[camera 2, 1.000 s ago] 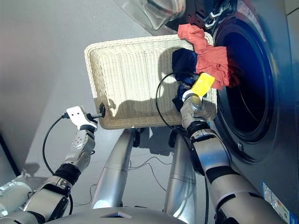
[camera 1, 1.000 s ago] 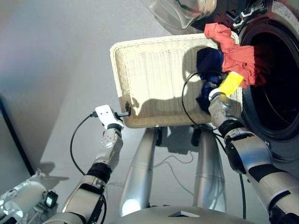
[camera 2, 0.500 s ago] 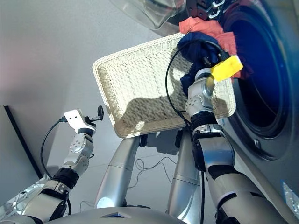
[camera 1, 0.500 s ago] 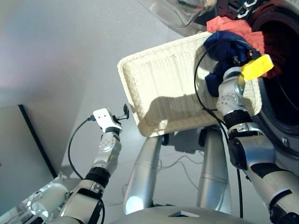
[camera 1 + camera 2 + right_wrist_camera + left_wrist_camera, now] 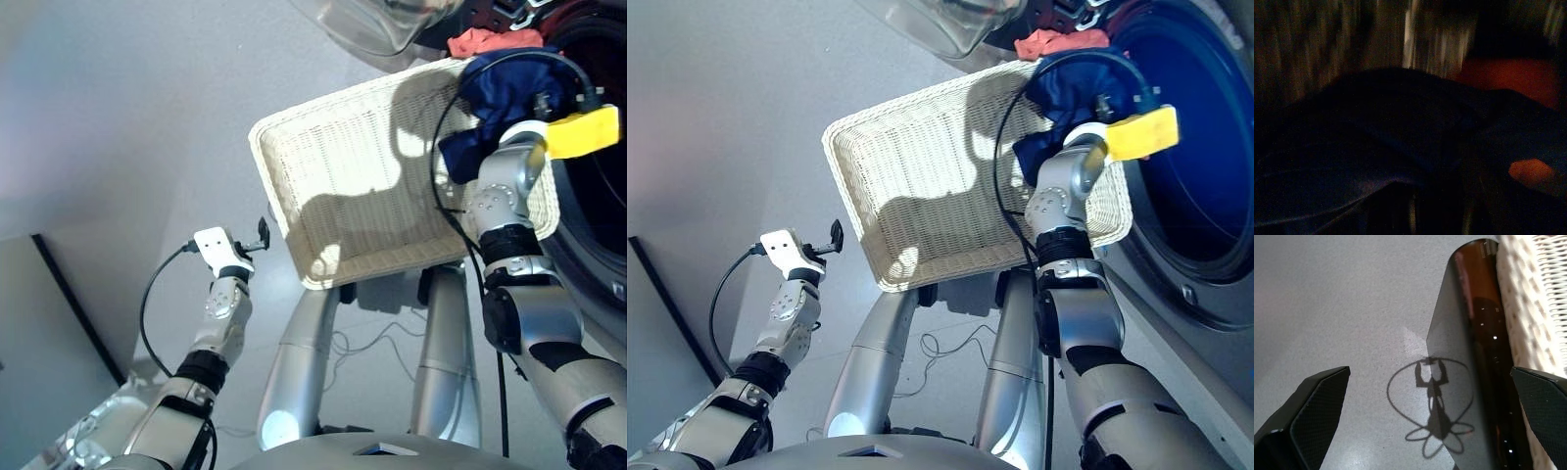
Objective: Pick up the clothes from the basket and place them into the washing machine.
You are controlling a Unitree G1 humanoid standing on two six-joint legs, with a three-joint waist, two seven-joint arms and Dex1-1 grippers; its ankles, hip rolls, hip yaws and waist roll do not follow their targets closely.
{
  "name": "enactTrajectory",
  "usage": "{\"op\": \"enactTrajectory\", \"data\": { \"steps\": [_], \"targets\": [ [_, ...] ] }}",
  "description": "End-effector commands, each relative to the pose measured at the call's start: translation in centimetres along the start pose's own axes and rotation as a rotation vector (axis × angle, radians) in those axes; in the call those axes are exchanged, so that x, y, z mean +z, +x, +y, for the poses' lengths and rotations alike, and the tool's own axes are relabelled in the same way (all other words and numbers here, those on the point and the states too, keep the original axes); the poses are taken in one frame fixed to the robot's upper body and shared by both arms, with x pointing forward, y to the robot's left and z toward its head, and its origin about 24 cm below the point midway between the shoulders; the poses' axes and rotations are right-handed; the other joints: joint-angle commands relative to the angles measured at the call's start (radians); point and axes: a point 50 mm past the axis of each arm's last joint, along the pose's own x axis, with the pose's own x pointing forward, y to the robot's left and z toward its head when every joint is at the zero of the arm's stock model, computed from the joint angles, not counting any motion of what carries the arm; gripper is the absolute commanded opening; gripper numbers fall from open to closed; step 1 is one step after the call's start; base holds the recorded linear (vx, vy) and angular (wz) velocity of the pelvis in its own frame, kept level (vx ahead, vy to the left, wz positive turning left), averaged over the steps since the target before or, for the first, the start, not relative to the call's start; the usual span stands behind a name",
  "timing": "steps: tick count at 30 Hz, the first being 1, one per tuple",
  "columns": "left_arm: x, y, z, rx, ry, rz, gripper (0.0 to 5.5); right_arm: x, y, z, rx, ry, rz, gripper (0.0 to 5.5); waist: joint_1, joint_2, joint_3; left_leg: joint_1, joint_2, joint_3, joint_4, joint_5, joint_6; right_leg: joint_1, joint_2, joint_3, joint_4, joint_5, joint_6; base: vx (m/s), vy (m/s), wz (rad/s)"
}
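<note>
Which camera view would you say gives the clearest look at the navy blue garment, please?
The left eye view: the navy blue garment shows whole at the basket corner, by the right gripper. The right eye view matches it. The right wrist view shows dark blue folds filling most of the picture. The left wrist view shows none of it.

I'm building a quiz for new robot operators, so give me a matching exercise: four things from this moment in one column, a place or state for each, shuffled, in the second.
Column one:
1. navy garment
2. coral-red garment
3. left end effector
4. basket

Column two:
A. open, holding nothing, over the floor
B. bunched at the right end effector, at the porthole's edge
C. tilted, its inside bare of clothes
D. beyond the basket's far rim, by the porthole

Pairs: 1-B, 2-D, 3-A, 4-C
</note>
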Motion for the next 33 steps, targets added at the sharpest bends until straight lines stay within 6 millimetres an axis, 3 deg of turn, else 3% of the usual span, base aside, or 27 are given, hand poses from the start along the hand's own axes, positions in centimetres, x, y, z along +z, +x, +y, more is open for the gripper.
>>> {"op": "enactTrajectory", "data": {
  "steps": [1,5,11,12,13,17,21,23,27,33],
  "targets": [
    [-1.2,-1.6,2.0,0.048,0.036,0.011,5.50,5.8,1.7,2.3,0.155,0.047,-0.262,0.00,-0.006,0.083,-0.157,0.043,0.011,-0.069,-0.129,0.038,-0.053,0.073,0.046,-0.111,-0.044,-0.056,-0.064,0.000,0.000,0.000],
    [-1.0,-1.6,2.5,0.059,0.055,0.005,5.50,5.8,2.4,1.9,0.080,0.009,-0.259,0.00,0.003,0.084,-0.156,0.044,0.004,-0.066,-0.136,0.041,-0.053,0.067,0.046,-0.107,-0.044,-0.058,-0.062,0.000,0.000,0.000],
    [-1.0,-1.8,2.5,0.064,0.057,0.003,5.50,6.9,3.3,3.3,0.024,0.052,-0.294,0.00,0.024,0.096,-0.157,0.004,0.005,-0.069,-0.091,0.028,-0.045,0.027,0.050,-0.104,-0.007,-0.069,-0.066,0.000,0.000,0.000],
    [-1.1,-1.8,2.5,0.061,0.067,0.012,5.50,6.3,3.3,3.2,0.027,0.002,-0.266,4.51,0.026,0.095,-0.157,-0.001,0.008,-0.069,-0.085,0.025,-0.044,0.025,0.051,-0.105,-0.005,-0.070,-0.066,0.000,0.000,0.000],
    [-1.2,-1.9,2.7,0.063,0.077,0.020,5.50,4.9,3.2,2.7,0.045,-0.107,-0.203,5.50,0.028,0.089,-0.153,-0.002,0.010,-0.070,-0.082,0.025,-0.044,0.027,0.050,-0.107,-0.007,-0.067,-0.066,0.000,0.000,0.000],
    [-0.9,-1.6,3.3,0.063,0.090,0.026,5.50,-0.8,2.4,0.1,0.153,-0.495,0.107,5.50,0.015,0.062,-0.131,0.007,0.025,-0.065,-0.087,0.030,-0.050,0.046,0.048,-0.118,-0.027,-0.050,-0.071,0.000,0.000,0.000],
    [-0.9,-1.7,3.3,0.047,0.085,0.034,5.50,-5.3,-1.1,-2.2,0.259,-0.579,0.328,5.50,0.002,0.041,-0.123,0.012,0.024,-0.072,-0.084,0.030,-0.051,0.065,0.051,-0.131,-0.038,-0.052,-0.079,0.000,0.000,0.000],
    [-0.8,-1.7,3.2,0.031,0.078,0.030,5.50,-6.6,-2.1,-3.1,0.251,-0.605,0.395,5.50,0.005,0.034,-0.126,0.012,0.023,-0.078,-0.087,0.031,-0.052,0.070,0.050,-0.136,-0.042,-0.054,-0.079,0.000,0.000,0.000],
    [-0.3,-1.5,3.2,0.031,0.075,0.010,5.50,-8.0,-3.3,-3.2,0.226,-0.589,0.454,5.50,0.009,0.023,-0.129,0.009,0.018,-0.088,-0.094,0.034,-0.053,0.076,0.046,-0.146,-0.051,-0.054,-0.080,0.000,0.000,0.000],
    [0.5,-1.3,3.5,0.048,0.069,-0.025,5.50,-8.6,-3.7,-2.1,0.185,-0.518,0.467,5.50,0.023,0.011,-0.125,-0.004,0.010,-0.107,-0.106,0.044,-0.056,0.072,0.038,-0.164,-0.051,-0.061,-0.080,0.000,0.000,0.000]
  ]
}}
